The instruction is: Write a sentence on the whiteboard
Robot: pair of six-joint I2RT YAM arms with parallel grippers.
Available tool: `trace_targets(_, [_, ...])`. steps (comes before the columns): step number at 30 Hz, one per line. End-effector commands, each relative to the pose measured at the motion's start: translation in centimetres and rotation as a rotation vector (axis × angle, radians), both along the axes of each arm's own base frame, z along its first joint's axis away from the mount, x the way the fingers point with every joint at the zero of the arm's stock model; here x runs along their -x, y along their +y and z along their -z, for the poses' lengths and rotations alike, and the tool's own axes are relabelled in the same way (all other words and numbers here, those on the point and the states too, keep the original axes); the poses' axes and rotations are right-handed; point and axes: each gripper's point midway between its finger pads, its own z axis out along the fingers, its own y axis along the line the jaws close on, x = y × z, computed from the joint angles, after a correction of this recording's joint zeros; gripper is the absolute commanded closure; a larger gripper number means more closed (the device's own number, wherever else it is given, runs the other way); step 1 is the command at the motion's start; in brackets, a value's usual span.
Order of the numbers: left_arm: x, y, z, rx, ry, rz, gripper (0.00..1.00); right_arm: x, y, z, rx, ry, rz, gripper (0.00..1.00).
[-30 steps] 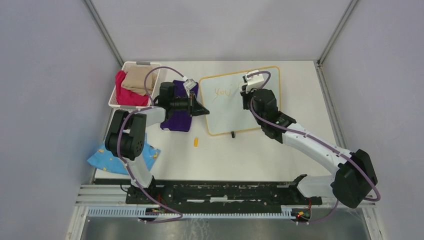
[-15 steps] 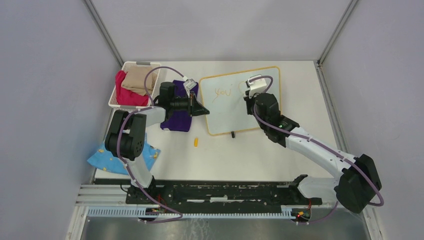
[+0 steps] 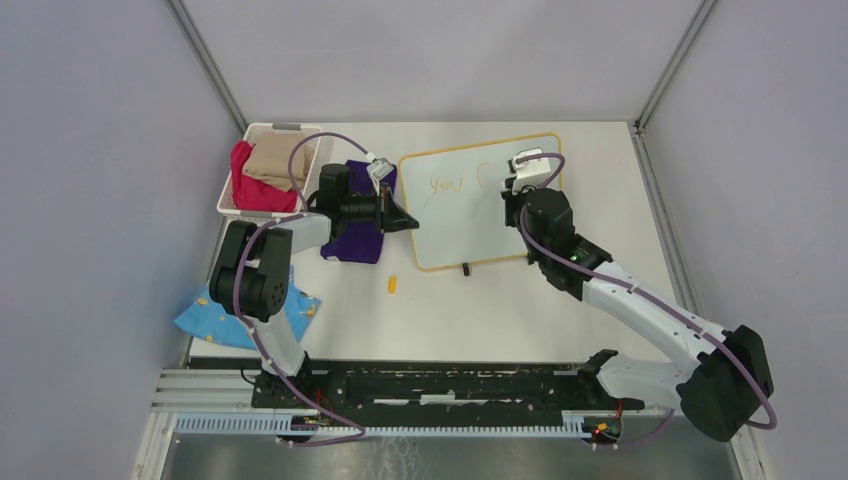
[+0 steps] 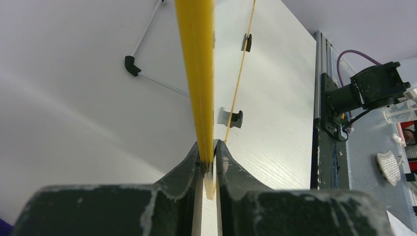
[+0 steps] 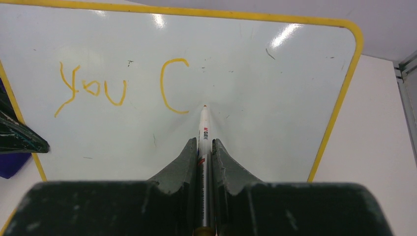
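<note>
The whiteboard (image 3: 465, 225) stands propped up on the desk (image 3: 500, 310), toward its far side. The left claw (image 4: 209, 147) is clamped on the yellow frame at the board's left edge, both jaws pressed against the rim. The right claw (image 5: 202, 145) is closed on a marker (image 5: 203, 132), whose orange tip hovers just off the board just right of a large "C". The sentence (image 5: 124, 91) reads only "you C", 1 orange line near the top edge. A small orange piece (image 3: 392, 284) lies on the desk near the board's lower-left corner.
</note>
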Motion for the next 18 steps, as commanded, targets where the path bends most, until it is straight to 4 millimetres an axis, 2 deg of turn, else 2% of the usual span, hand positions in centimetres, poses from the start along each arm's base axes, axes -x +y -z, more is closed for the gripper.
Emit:
trace_targets(1, [-1.4,0.9,1.2,-0.088,-0.072,-0.074,0.98,-1.2,0.2,-3.8,-0.059,-0.087,0.028,1.00])
trace_targets(7, [-1.4,0.8,1.1,-0.094,-0.081,-0.071,0.98,-1.9,0.6,-4.3,-0.057,-0.090,0.025,1.00])
trace_targets(18, [-1.3,0.7,1.2,-0.102,-0.080,-0.068,0.98,-2.6,1.1,-4.0,-0.043,-0.073,0.018,1.00])
